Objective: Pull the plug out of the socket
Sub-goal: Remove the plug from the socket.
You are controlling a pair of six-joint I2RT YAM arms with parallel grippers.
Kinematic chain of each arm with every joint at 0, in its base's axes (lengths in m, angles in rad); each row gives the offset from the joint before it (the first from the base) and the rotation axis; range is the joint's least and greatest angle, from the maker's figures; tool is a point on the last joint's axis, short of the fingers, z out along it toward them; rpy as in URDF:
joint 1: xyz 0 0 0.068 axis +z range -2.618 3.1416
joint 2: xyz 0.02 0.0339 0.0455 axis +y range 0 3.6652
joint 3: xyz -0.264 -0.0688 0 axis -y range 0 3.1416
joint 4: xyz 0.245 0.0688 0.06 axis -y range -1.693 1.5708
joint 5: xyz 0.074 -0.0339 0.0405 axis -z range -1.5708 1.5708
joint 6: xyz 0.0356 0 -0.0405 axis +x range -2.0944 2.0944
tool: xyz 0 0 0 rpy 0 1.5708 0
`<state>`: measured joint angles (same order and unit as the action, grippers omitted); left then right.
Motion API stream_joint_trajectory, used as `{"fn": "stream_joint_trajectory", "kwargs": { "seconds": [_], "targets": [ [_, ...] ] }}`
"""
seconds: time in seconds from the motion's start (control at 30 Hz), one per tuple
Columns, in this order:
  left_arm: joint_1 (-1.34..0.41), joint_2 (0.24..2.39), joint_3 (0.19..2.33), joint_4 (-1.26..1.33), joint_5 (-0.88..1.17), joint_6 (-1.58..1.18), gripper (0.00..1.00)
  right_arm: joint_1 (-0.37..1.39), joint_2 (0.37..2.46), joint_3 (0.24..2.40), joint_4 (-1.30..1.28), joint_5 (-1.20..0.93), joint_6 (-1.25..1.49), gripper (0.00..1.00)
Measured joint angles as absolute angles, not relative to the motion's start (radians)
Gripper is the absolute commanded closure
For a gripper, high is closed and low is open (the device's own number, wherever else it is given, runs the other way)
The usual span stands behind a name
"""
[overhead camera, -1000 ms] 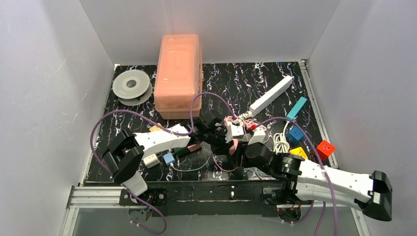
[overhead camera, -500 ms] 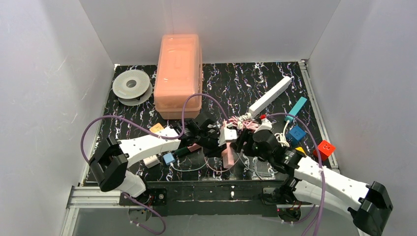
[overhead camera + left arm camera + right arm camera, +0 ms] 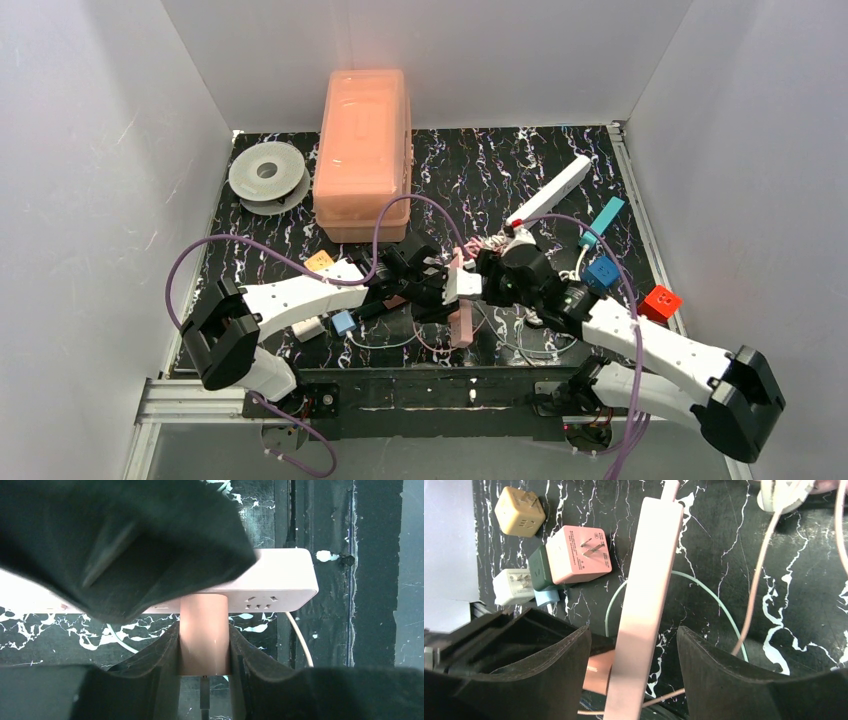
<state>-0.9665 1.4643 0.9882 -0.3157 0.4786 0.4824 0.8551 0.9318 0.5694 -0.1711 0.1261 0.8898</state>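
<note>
A pink power strip (image 3: 461,312) is held up above the black marbled table, seen edge-on in the right wrist view (image 3: 644,600). A pink plug (image 3: 204,632) sits in the long side of the strip (image 3: 280,575). My left gripper (image 3: 204,652) is shut on the plug, one finger on each side; it shows in the top view (image 3: 425,287). My right gripper (image 3: 634,672) is open and straddles the strip with gaps on both sides; it shows in the top view (image 3: 492,283). The plug also shows left of the strip in the right wrist view (image 3: 596,677).
Loose adapters lie left of the strip: a pink cube (image 3: 578,554), a tan cube (image 3: 519,511), a white one (image 3: 511,586). A salmon box (image 3: 363,150), a grey spool (image 3: 266,175), a white power strip (image 3: 548,193), and blue (image 3: 603,272) and red (image 3: 661,301) cubes surround the area. Cables trail nearby.
My right arm has swung left and forward, bringing its open gripper over the pink strip. My left gripper has stayed shut on the plug, and the strip has shifted slightly.
</note>
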Motion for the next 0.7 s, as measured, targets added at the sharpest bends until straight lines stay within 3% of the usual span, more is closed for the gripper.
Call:
{"fn": "stream_joint_trajectory", "kwargs": {
  "seconds": [0.27, 0.43, 0.57, 0.7],
  "targets": [
    [-0.971, 1.465, 0.989, -0.318, 0.469, 0.514, 1.00, 0.852, 1.081, 0.629, -0.191, 0.093, 0.883, 0.32],
    [-0.971, 1.465, 1.004, -0.323, 0.463, 0.528, 1.00, 0.852, 1.147, 0.648, -0.181, 0.071, 0.884, 0.41],
    [-0.973, 1.466, 1.017, -0.324, 0.461, 0.530, 1.00, 0.852, 1.208, 0.655, -0.148, 0.047, 0.887, 0.62],
    [-0.976, 1.471, 1.019, -0.322, 0.447, 0.536, 1.00, 0.850, 1.249, 0.671, -0.130, 0.035, 0.899, 0.99]
  ]
}}
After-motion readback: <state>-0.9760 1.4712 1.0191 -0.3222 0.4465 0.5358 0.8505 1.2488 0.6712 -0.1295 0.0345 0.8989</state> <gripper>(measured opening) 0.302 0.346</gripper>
